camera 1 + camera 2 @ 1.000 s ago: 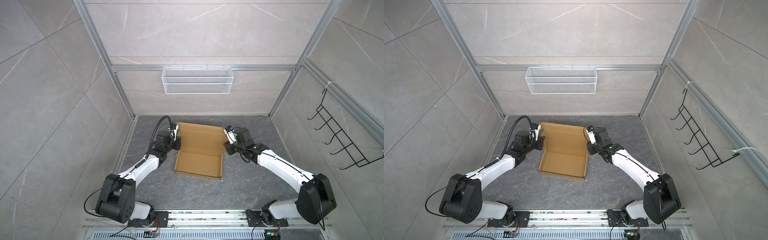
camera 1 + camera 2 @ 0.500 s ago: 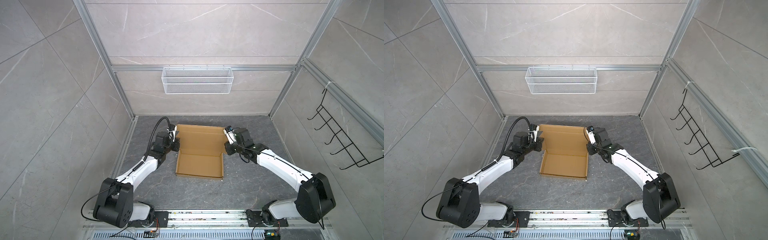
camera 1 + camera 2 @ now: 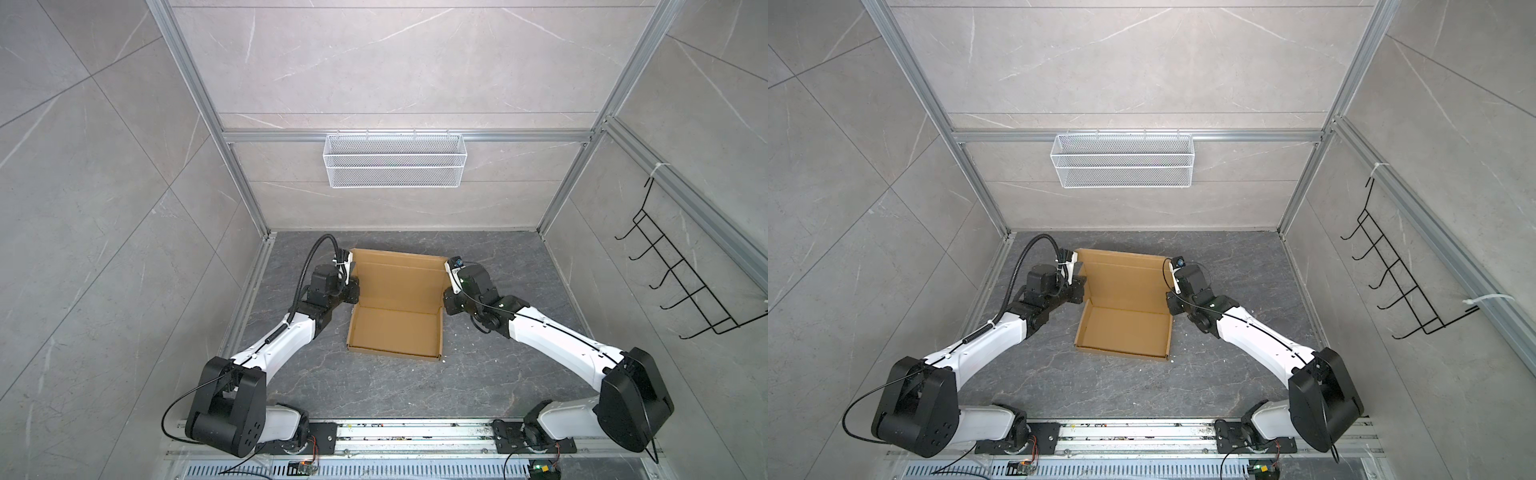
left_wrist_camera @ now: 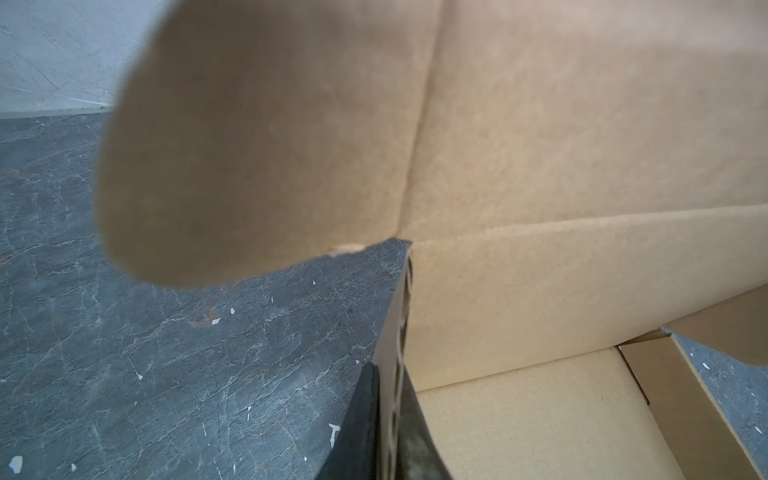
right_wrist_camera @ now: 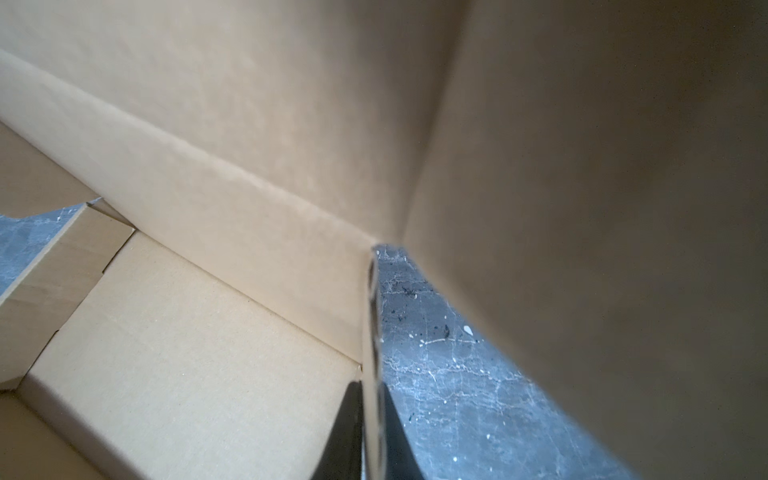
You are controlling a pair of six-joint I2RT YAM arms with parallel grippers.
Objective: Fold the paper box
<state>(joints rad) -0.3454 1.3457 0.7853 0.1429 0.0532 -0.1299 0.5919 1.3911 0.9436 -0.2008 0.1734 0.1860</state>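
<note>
A plain brown paper box (image 3: pixel 395 332) sits at the middle of a dark grey, marble-patterned tabletop (image 3: pixel 374 390), partly folded: its shallow tray lies flat toward the front with low walls standing on all sides. Its wide lid panel (image 3: pixel 399 278) rises from the tray's back edge toward the rear wall. In both top views the box (image 3: pixel 1125 332) lies between the two arms, which reach in from the front corners and meet it where the tray joins the lid. The left pincer (image 3: pixel 353 291) is at the box's left side. In the left wrist view this pincer (image 4: pixel 392 374) is pressed together on the raw edge of the tray's side wall, with a dark finger (image 4: pixel 361 424) on each face of the cardboard. A blurred rounded flap (image 4: pixel 249 145) hangs over the tabletop just beside it. The right pincer (image 3: pixel 445 299) is at the box's right side. In the right wrist view it (image 5: pixel 372 395) pinches that side wall in the same way, the corrugated edge showing between its fingers (image 5: pixel 345 432). Small white flecks dot the tabletop around the box. A white wire mesh basket (image 3: pixel 395 166) hangs on the back wall, well apart from the box, and a black wire hook rack (image 3: pixel 685 282) hangs on the right wall.
</note>
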